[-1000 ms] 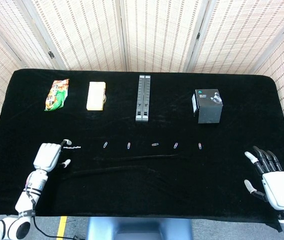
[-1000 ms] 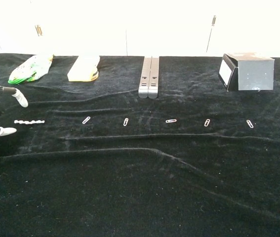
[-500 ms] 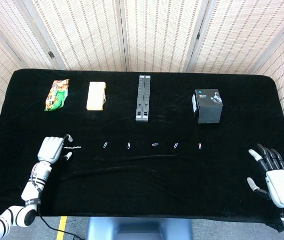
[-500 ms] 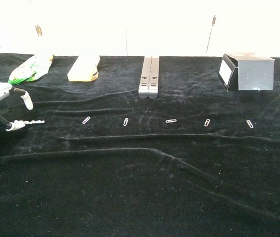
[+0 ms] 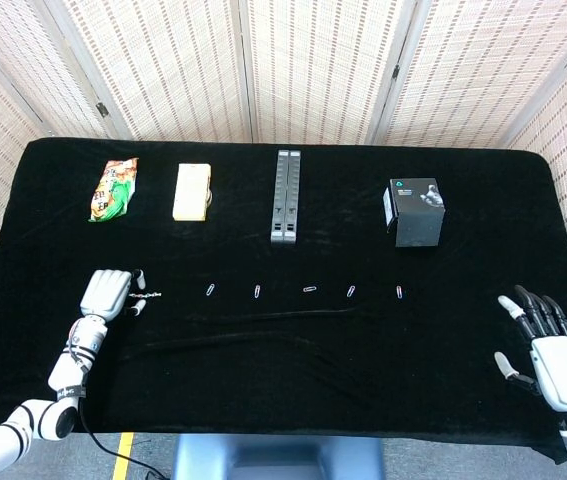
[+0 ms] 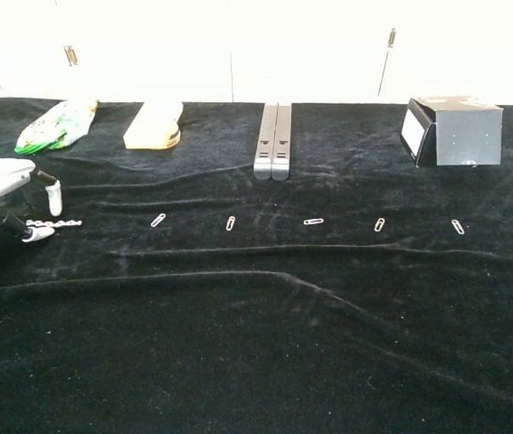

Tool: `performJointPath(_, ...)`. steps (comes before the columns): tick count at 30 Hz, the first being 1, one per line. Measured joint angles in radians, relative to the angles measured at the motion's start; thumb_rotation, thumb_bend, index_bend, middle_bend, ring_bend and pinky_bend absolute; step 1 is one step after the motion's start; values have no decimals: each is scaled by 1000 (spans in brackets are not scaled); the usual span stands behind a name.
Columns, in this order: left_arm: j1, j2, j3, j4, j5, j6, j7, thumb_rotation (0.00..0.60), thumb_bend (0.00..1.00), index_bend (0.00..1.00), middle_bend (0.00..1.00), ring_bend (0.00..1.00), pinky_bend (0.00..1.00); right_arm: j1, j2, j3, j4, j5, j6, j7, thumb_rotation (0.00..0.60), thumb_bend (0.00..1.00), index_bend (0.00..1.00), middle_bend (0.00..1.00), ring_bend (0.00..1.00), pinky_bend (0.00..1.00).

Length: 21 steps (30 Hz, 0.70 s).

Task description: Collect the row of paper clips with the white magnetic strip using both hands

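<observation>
While the left hand (image 5: 104, 295) rests low on the black cloth (image 5: 283, 380) with its fingers curled downward, the white magnetic strip (image 6: 54, 221) lies flat just off its fingertips, on the side toward the paper clips (image 5: 305, 290). In the chest view a fingertip comes down at the near end of the strip; whether the strip is pinched or only touched I cannot tell. The clips run in a line away from that hand, each apart from the next, starting a little beyond the strip's far end. The right hand (image 5: 551, 352) lies well apart past the last clip, palm down, fingers spread, holding nothing. Beyond the clips stand a snack packet (image 5: 113, 189), a yellow block (image 5: 192, 190), a grey bar (image 5: 284, 196) and a dark box (image 5: 415, 211).
</observation>
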Motion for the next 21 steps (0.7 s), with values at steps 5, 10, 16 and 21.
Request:
performJointPath(5, -10, -14, 4, 40, -3, -17, -28, 600, 393, 550, 1000, 1000, 1000, 1, 0, 1, 1, 3, -4, -2, 600, 360, 101, 0, 0, 0)
performJointPath(10, -17, -27, 14, 62, 5, -20, -51, 600, 419, 616, 1000, 1000, 1000, 1, 0, 3, 0, 6, -3, -2, 600, 359, 101, 0, 0, 0)
performJointPath(16, -24, -35, 19, 76, 2, -35, -56, 600, 439, 636, 1000, 1000, 1000, 1, 1, 4, 0, 9, -4, 0, 600, 360, 101, 0, 0, 0)
performJointPath(21, -22, -37, 15, 76, 1, -14, -65, 600, 476, 762, 1000, 1000, 1000, 3, 2, 4, 0, 11, -11, 3, 600, 359, 101, 0, 0, 0)
